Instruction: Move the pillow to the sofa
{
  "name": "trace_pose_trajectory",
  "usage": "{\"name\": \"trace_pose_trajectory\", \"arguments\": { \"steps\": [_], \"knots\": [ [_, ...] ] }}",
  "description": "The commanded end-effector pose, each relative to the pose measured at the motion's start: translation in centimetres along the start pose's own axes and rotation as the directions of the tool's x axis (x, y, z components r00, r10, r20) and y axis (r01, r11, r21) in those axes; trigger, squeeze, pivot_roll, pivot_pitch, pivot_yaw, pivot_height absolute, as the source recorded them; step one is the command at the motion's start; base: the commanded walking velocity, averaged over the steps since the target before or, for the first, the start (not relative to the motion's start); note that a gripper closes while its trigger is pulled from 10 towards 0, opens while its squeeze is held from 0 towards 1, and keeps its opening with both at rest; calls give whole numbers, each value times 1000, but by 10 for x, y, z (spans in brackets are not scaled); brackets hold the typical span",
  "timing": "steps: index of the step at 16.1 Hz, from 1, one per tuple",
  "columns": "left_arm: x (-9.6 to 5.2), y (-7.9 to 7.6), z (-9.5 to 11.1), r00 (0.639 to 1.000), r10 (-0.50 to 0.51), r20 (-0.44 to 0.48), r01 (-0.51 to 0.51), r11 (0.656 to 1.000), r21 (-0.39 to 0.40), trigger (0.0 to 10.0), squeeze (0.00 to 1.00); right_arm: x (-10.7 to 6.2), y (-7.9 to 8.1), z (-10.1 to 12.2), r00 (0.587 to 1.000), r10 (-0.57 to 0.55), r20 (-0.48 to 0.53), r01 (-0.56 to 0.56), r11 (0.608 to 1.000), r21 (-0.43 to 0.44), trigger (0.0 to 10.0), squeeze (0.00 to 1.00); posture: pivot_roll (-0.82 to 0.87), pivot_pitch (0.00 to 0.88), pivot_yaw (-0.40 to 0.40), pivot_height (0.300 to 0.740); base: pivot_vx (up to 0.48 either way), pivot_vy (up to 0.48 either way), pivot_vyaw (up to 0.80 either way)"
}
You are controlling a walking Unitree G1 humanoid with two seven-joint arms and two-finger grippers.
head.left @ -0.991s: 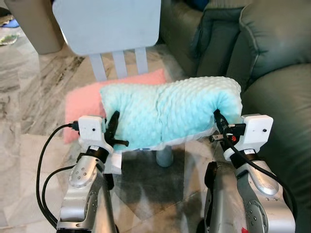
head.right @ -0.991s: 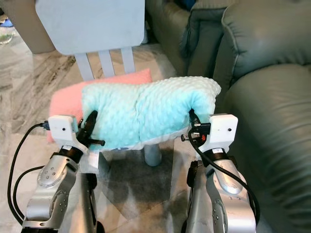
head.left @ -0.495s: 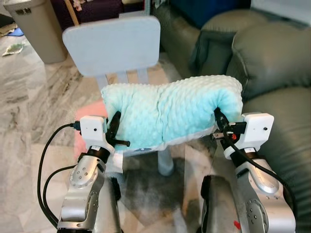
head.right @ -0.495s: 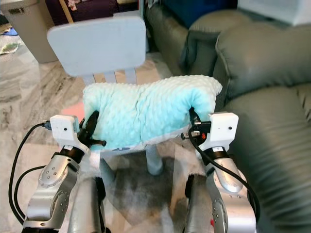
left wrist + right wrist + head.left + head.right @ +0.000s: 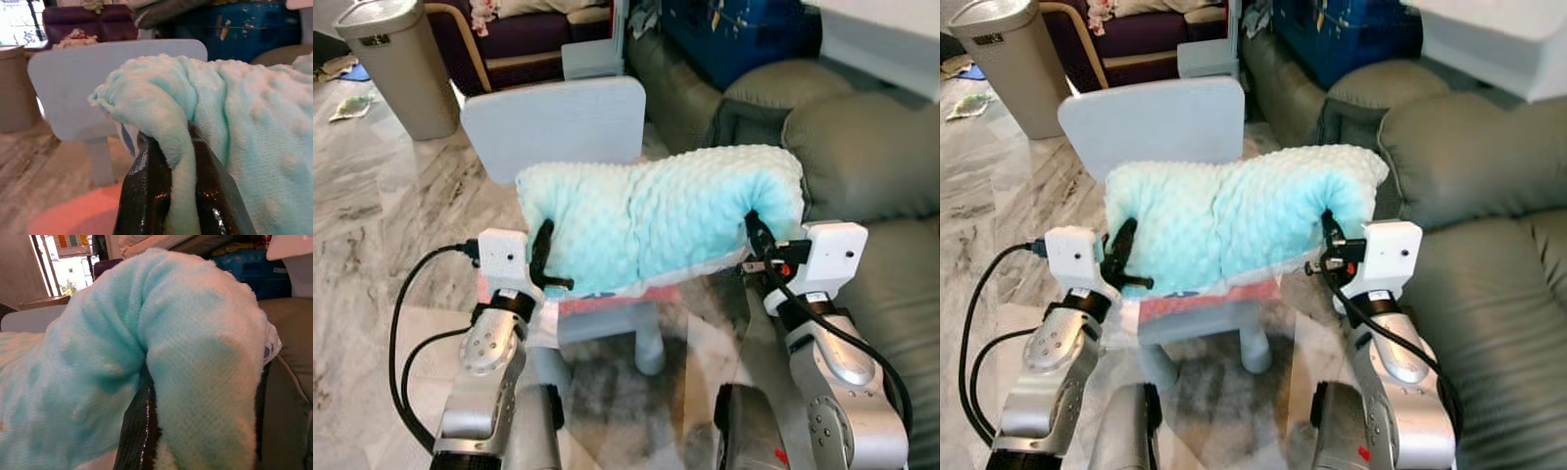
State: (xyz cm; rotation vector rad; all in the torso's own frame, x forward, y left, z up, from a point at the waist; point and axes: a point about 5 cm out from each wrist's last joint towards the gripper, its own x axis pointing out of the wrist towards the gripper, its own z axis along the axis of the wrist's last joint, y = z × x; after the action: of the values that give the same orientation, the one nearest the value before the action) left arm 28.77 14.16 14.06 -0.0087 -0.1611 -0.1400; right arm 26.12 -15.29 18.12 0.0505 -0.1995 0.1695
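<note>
Between two grippers, left (image 5: pixel 544 257) and right (image 5: pixel 754 238), one mint pillow (image 5: pixel 656 215), jaws pinching its ends.

arms: silver metal, rounded jointed segments, small screws | wrists: white boxy camera housings | jaws: two long glossy black fingers each | cables: black, looped beside left arm, along right forearm | marking: small red spot, lower right arm

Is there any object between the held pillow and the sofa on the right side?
Nothing visible blocks it. The mint-green dotted plush pillow, held by both end effectors, is beside the grey-green leather sofa; the pale blue chair stands behind.
</note>
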Motion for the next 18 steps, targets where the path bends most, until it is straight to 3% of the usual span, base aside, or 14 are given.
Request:
{"name": "trace_pose_trajectory", "arguments": {
  "steps": [1,12,18],
  "knots": [
    [2,2,1,1000,13,6,-13,1000,13,10000,0,2,2,7,1000,8,28,-8,1000,0,10000,0,-188,47,62,607,0,0,0],
    [7,-5,1,998,-69,7,69,998,12,10000,0,6,2,13,999,-3,53,2,1000,8,10000,0,-194,33,74,727,0,0,0],
    [8,-8,0,996,-85,4,85,996,4,10000,0,10,3,20,997,5,76,-6,1000,12,10000,0,-195,26,71,740,0,0,0]
  ]
}}
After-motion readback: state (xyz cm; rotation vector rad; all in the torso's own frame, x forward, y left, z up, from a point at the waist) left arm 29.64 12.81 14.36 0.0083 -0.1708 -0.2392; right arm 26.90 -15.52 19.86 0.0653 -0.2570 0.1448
